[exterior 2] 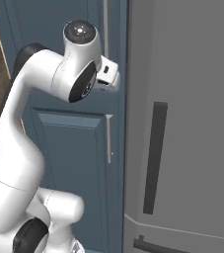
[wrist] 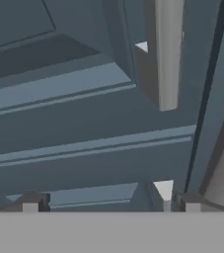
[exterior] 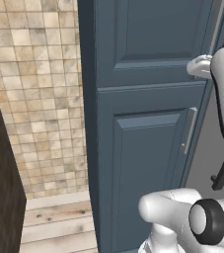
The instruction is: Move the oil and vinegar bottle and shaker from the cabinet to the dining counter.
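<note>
Gripper (wrist: 111, 203) jaws stand spread wide and hold nothing, the two dark fingertips (wrist: 30, 203) set well apart at the bottom of the hand view, facing the closed cabinet (exterior: 148, 148) at close range; straight ahead of the fingers and a little above them hangs the lower end of the upper door's grey bar handle (wrist: 168, 54), not yet between the jaws; just beyond the right fingertip the top of a second, lower handle (wrist: 164, 190) pokes up; the cabinet doors are shut, so the oil and vinegar bottle and the shaker, which the task places inside, are hidden behind the slate-blue panels in front of the gripper; further out, to the gripper's right, stands a flat grey appliance (exterior 2: 182, 123) with a dark vertical handle; to its left a beige tiled wall (exterior: 34, 99) over a pale plank floor (exterior: 54, 222). By my reading the step in hand is opening the cabinet, the very start of the task; the next move calls for advancing until the bar sits between the spread fingers, closing on it, then pulling the door out along its hinge arc; a poorly centred approach risks a finger striking the bar or the door face.
</note>
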